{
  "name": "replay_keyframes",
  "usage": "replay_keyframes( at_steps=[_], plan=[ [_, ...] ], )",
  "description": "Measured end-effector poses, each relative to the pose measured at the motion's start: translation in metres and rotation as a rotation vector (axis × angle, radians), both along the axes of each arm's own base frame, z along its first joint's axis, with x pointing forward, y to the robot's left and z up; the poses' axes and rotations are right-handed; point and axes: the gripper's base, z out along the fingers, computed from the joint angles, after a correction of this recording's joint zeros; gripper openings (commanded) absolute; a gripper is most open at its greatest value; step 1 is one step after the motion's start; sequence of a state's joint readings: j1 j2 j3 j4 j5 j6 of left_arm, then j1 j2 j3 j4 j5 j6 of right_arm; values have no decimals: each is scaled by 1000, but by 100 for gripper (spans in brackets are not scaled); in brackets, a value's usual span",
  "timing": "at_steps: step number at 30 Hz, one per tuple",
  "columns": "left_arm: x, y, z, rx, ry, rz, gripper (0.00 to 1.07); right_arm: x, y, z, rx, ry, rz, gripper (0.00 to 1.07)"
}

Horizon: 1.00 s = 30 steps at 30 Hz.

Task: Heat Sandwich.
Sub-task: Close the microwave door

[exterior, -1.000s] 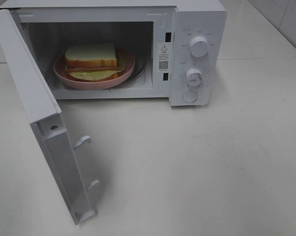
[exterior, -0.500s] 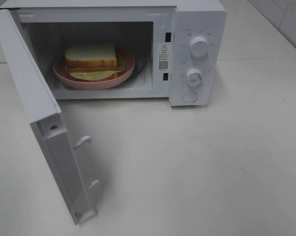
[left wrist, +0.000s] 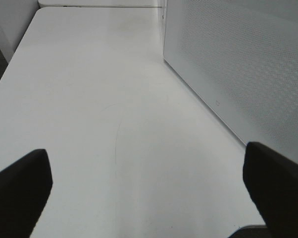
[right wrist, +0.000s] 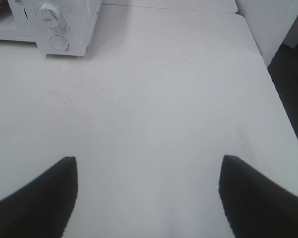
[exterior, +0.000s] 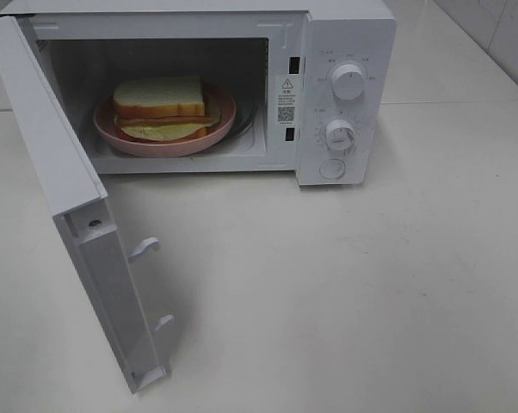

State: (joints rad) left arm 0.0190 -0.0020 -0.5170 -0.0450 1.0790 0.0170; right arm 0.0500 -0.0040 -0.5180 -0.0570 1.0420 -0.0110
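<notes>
Sandwich [exterior: 163,107] on pink plate [exterior: 166,146] inside open microwave [exterior: 349,43]; white table [exterior: 328,301], tiled wall [exterior: 500,30]. Left gripper [left wrist: 145,156], right gripper [right wrist: 149,161] jaws apart, empty. Nothing moved since earlier.

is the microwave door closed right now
No, the microwave door stands swung wide open, so the sandwich on its pink plate shows inside the cavity.
</notes>
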Motion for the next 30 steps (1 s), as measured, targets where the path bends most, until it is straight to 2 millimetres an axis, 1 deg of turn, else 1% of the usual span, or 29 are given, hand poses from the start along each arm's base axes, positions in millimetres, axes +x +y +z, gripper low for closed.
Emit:
replay_keyframes(
  at_steps=[3, 30],
  plan=[
    [0, 0, 0, 0, 0, 0, 100, 3, 3, -3, 25, -9, 11, 76],
    [0, 0, 0, 0, 0, 0, 100, 4, 3, -3, 28, -13, 13, 75]
  ],
)
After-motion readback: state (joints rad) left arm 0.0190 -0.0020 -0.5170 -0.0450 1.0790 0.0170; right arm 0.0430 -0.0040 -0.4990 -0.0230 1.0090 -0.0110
